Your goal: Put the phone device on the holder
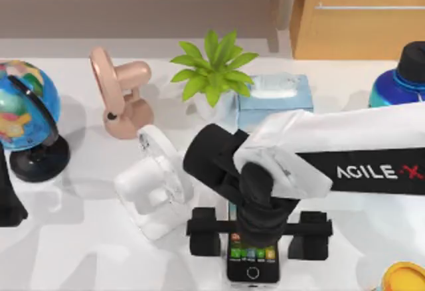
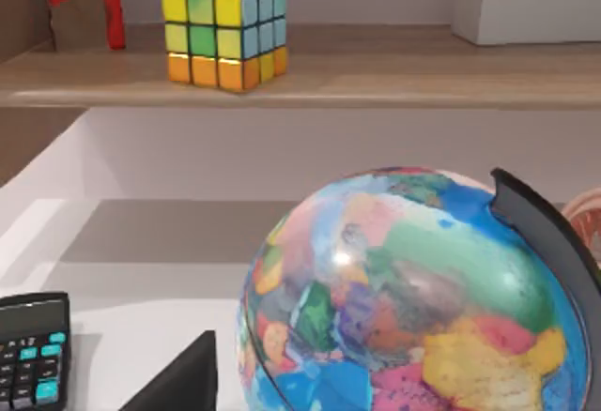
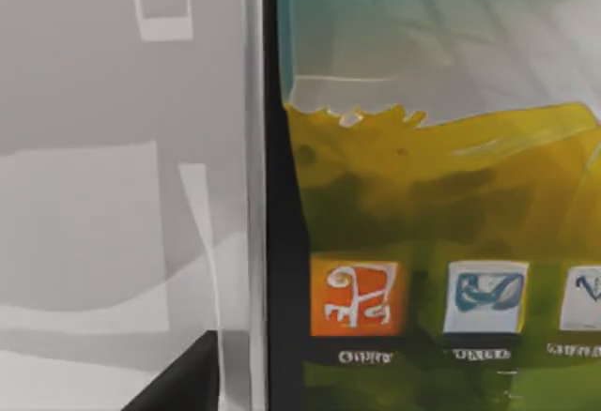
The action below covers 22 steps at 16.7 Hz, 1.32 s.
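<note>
Across the black band of our right arm, reaching in from the table's right side, we read "AGILE X" in white capitals, the final X in red. On the phone device, lying at the table's near edge beneath that arm, the lit screen carries a row of coloured app icons with small captions under them, but we cannot make out their wording, even close up from the right wrist. The calculator keys bear marks too small for us to read.
</note>
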Tool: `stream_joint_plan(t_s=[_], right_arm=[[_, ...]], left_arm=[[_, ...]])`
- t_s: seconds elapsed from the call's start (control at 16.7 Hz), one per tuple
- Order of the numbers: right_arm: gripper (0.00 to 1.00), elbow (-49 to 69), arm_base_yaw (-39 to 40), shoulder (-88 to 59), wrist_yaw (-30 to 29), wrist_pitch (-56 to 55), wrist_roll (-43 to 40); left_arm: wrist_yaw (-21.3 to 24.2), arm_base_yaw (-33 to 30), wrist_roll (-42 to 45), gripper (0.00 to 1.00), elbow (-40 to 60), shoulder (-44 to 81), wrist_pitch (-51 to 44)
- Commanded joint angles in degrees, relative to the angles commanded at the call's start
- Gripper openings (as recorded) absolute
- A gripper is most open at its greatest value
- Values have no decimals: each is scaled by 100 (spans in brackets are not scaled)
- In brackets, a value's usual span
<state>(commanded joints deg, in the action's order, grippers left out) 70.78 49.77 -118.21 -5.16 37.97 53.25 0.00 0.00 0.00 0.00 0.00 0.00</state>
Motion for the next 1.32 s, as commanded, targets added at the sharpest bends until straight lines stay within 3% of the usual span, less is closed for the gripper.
stream_joint_plan(t_s=[0.72, 1.2, 1.32], right_arm=[[2, 0, 0, 0, 0, 0, 0], [0, 0, 0, 0, 0, 0, 0], [0, -84, 203, 420, 228, 611, 147]], left_arm=[[0, 0, 0, 100, 0, 0, 0], [0, 0, 0, 100, 0, 0, 0], [0, 0, 0, 100, 0, 0, 0]])
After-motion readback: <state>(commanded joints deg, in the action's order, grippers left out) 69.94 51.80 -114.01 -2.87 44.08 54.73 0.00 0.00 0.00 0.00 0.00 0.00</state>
